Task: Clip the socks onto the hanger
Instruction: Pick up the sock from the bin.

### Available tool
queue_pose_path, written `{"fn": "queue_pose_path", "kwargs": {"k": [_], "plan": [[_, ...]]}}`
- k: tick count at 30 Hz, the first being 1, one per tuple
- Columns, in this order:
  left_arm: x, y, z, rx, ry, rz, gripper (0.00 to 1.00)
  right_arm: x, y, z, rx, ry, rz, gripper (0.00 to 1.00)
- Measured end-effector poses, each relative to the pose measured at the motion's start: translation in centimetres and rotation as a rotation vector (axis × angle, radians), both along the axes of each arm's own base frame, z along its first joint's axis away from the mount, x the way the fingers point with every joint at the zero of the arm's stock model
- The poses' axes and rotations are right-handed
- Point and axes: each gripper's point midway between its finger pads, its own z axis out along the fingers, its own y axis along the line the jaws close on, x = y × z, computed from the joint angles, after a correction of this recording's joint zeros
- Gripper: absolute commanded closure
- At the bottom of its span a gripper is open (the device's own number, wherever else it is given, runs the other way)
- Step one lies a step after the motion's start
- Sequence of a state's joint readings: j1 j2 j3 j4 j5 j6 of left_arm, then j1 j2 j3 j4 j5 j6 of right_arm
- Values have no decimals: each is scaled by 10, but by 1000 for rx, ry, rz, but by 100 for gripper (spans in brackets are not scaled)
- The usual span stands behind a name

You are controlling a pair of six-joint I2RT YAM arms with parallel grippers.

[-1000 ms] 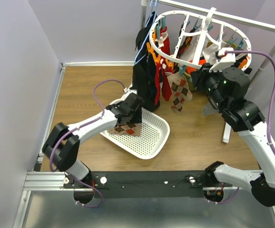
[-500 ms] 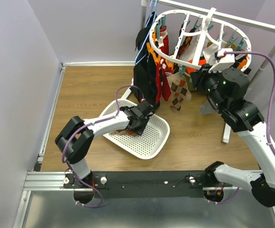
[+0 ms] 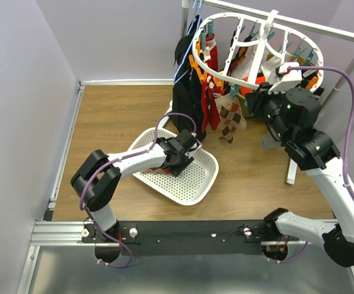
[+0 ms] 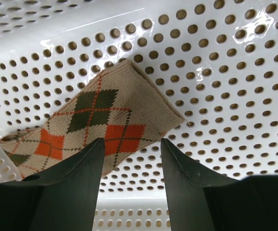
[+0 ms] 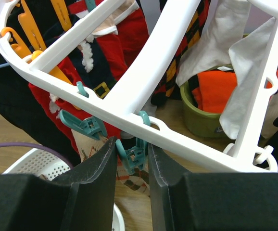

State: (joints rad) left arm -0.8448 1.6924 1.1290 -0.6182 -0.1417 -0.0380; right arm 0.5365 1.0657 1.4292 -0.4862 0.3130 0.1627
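An argyle sock (image 4: 95, 125) in tan, orange and brown is seen lying flat on the floor of the white perforated laundry basket (image 4: 216, 72), tilted across it, with its lower edge reaching into the gap between the left jaws. The left jaws are held apart just above the basket floor, and nothing is gripped between them; the sock is flanked by them but is not pinched. In the overhead view the left arm (image 3: 134, 162) is bent low over the basket, which rests on the wooden worktop (image 3: 116, 116). The white oval hanger (image 5: 144, 82) is hung from a rail (image 3: 324, 27) at the far right, and the right jaws are raised to its rim from below. They are closed narrowly on a teal clip (image 5: 132, 155) that dangles from the ring, one finger on each side of it. A second teal clip (image 5: 83, 124) hangs just beside it to the left, and orange clips (image 5: 62, 12) are set further along the rim. Red socks with white trim (image 5: 124, 33) and another argyle sock (image 3: 232, 119) are already hung from the ring, crowding the space behind the held clip. A black garment (image 3: 183, 104) hangs at the hanger's left side, and white cloth (image 5: 216, 43) drapes at its right. A purple cable (image 5: 23, 146) crosses low in the right wrist view.
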Motion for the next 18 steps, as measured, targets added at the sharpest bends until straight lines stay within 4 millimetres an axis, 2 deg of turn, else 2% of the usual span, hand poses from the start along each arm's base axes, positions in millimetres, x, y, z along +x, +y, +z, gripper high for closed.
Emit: {"fn": "queue_pose_path", "kwargs": {"k": [8,11,12,13,14,15,16,17,18], "plan": [[4,-2,-9,4,-11,-107,42,0,0,0,-5,-1,1,99],[6,-5,-18,5,2,-125,46,0,0,0,-6,-1,1,99],[6,-6,-23,9,13,-130,53,0,0,0,-7,-1,1,99],[6,-6,-24,8,19,-136,55,0,0,0,-6,-1,1,99],[5,-6,-24,5,21,-140,71,0,0,0,-6,-1,1,99],[4,-8,-25,-6,30,-148,74,0,0,0,-6,-2,1,99],[4,-9,-26,-8,34,-150,83,0,0,0,-6,-2,2,99],[2,-11,-26,-19,45,-158,84,0,-1,0,-6,-3,1,99],[1,-13,-26,-27,49,-163,92,-1,-1,1,-5,-3,2,99]]}}
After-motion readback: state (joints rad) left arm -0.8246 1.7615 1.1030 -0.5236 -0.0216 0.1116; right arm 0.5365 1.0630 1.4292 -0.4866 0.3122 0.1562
